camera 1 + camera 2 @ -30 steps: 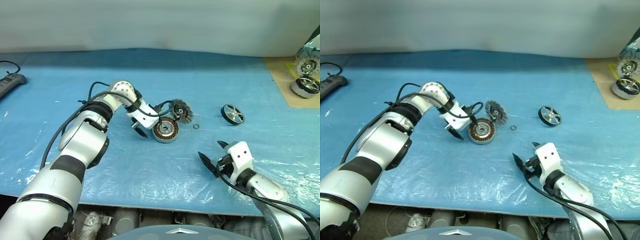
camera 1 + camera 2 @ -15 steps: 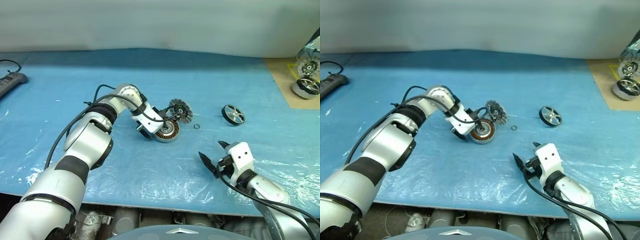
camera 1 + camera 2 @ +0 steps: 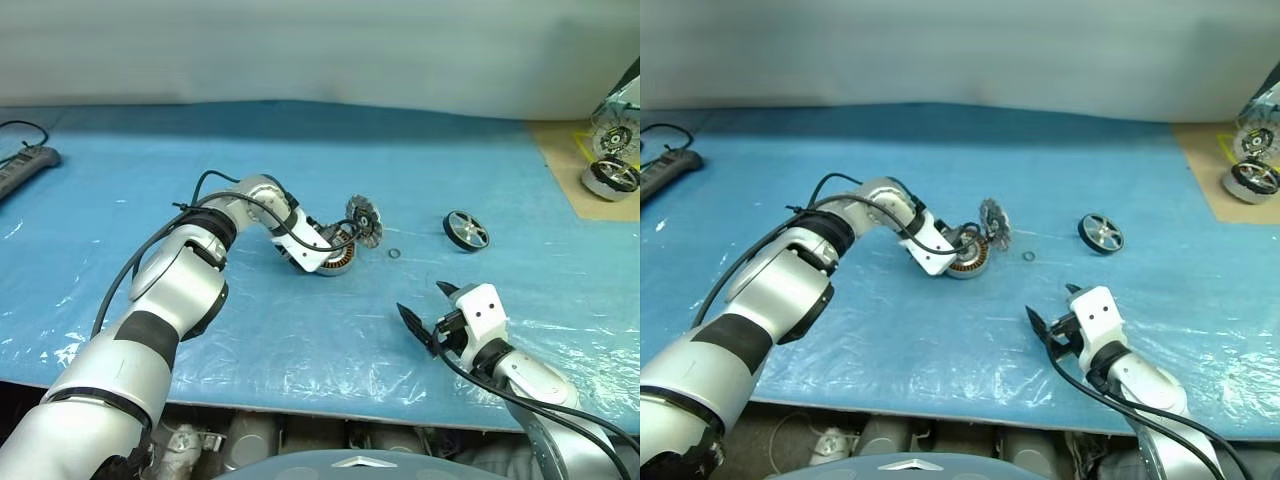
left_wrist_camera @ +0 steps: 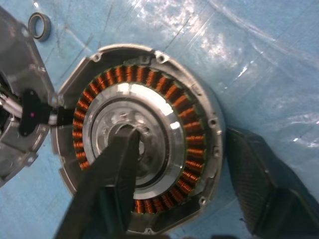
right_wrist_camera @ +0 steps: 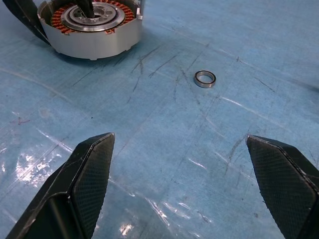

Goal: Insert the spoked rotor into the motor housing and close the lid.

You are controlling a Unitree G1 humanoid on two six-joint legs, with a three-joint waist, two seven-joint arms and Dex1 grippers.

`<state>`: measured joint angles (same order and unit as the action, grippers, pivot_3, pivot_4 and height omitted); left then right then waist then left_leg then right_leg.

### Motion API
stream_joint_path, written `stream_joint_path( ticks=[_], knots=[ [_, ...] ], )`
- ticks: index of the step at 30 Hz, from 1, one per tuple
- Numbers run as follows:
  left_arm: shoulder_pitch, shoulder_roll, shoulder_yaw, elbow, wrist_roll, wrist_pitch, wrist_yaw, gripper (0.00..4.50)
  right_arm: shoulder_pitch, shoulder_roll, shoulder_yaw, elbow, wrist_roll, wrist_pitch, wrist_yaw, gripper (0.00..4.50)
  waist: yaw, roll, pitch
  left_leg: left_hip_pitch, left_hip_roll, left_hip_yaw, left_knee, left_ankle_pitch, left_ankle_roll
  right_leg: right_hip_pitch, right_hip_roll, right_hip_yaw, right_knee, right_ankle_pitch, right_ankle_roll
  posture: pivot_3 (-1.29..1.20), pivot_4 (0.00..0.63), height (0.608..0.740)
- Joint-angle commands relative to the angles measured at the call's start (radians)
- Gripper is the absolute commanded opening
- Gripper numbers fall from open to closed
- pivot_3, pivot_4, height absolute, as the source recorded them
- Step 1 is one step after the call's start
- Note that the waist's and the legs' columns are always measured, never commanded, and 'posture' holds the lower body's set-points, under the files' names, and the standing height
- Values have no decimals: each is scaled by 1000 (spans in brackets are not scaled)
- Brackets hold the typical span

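Left wrist view: left gripper (image 4: 199,174) jaws apart, straddling wall of motor housing (image 4: 134,149), one finger (image 4: 107,179) over silver hub, other outside rim. Housing near middle of blue surface (image 3: 300,140). Spoked rotor (image 3: 466,229) well apart, toward right edge. Right gripper (image 5: 189,174) jaws wide apart, holding nothing. Housing probably heavy, stiff metal; copper windings fragile, so grip by rim.
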<state>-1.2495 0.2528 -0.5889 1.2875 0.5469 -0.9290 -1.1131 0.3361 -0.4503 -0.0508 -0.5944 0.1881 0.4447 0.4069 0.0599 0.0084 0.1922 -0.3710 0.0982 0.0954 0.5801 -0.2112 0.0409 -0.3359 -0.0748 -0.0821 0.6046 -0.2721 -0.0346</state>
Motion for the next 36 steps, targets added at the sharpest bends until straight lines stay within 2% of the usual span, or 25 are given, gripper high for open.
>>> stream_joint_path(
  ticks=[1,10,12,16,17,23,28,33,36],
  knots=[
    [18,-7,0,19,8,33,14,2215,0,3,-2,-35,-5,-14,-5,4500,4,0,0,0,0,0,0,0,0,0,0,0,0,0,-1,0,150,740],
    [33,10,24,17,-34,38,-85,2216,-10,1,-4,-23,-13,-18,2,4500,8,0,0,1,0,1,-2,3,5,0,0,1,0,2,-7,0,150,740],
    [31,-18,87,25,-106,222,-184,2216,-11,3,0,-22,-14,-19,2,4500,8,0,0,1,0,1,-2,3,5,0,0,1,0,2,-8,0,150,740],
    [73,-23,119,-75,-157,379,-280,2216,-12,9,9,-10,-19,-26,1,4500,6,0,0,2,0,1,-3,3,5,0,0,1,0,1,-10,0,150,740],
    [89,-30,127,-118,-171,481,-314,2216,-12,11,13,-6,-22,-28,1,4500,6,0,0,2,0,1,-3,3,5,0,0,1,0,1,-11,0,150,740],
    [272,-10,117,-581,-243,946,-462,2216,-20,8,36,18,-41,-42,8,4500,6,3,-2,3,0,2,-7,3,5,0,0,1,0,-4,-19,0,150,740],
    [291,-45,74,-771,-172,1323,-373,2216,-23,0,43,30,-45,-50,18,4500,10,4,-3,3,0,2,-8,3,5,0,0,0,0,-5,-21,0,150,740],
    [300,-69,-5,-884,-135,1558,-373,2216,-25,-2,55,41,-56,-55,25,4500,8,5,-3,3,0,2,-8,3,5,1,0,0,-3,-5,-21,0,150,740],
    [294,-98,-32,-888,-126,1659,-337,2216,-20,3,66,39,-65,-57,24,4500,9,9,-5,3,0,2,-8,3,5,1,0,0,-3,-5,-21,0,150,740]
  ],
)
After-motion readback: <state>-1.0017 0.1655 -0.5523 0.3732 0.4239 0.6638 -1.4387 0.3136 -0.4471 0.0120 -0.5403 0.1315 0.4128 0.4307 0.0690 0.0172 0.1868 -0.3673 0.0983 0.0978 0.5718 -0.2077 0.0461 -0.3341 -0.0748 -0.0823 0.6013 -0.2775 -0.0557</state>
